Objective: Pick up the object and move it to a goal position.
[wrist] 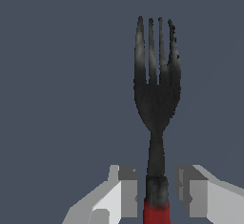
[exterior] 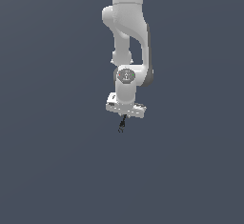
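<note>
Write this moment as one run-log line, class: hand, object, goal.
hand: fingers either side of fork neck, contact unclear | fork: tines pointing away from hand, red handle end between fingers | exterior view: fork hanging below hand | goal: none visible

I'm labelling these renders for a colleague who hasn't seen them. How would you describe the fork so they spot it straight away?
Start at the white robot arm hanging down the middle of the exterior view and follow it to the gripper at its lower end. The fork is the tiny dark sliver poking out below. In the wrist view it stands between the two grey fingers, set apart by four black tines and a red handle.
</note>
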`<state>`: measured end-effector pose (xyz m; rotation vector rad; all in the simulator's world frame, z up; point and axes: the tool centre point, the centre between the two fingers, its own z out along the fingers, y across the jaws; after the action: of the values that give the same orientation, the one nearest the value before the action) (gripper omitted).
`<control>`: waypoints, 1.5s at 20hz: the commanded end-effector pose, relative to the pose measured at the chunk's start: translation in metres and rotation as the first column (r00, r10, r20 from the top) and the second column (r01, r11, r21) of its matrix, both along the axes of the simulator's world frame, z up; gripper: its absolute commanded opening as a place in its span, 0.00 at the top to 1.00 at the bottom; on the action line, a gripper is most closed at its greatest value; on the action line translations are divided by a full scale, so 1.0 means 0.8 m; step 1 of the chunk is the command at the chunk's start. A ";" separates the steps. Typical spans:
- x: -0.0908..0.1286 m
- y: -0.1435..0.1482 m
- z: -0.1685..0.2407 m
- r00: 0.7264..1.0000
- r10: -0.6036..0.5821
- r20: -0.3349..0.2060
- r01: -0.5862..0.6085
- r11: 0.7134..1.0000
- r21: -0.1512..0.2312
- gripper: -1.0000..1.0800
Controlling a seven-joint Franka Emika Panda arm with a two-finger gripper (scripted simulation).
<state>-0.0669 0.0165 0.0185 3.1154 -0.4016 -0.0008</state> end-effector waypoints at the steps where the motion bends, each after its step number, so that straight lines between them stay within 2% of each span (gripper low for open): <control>1: 0.003 0.001 0.012 1.000 0.000 0.001 0.000 1.000 0.000 1.00; 10: 0.023 0.010 0.089 1.000 0.000 0.001 0.000 1.000 0.000 1.00; 30: 0.089 0.037 0.339 1.000 0.001 0.001 -0.001 1.000 -0.001 1.00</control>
<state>0.0002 0.0448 0.2745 3.1151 -0.3994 0.0018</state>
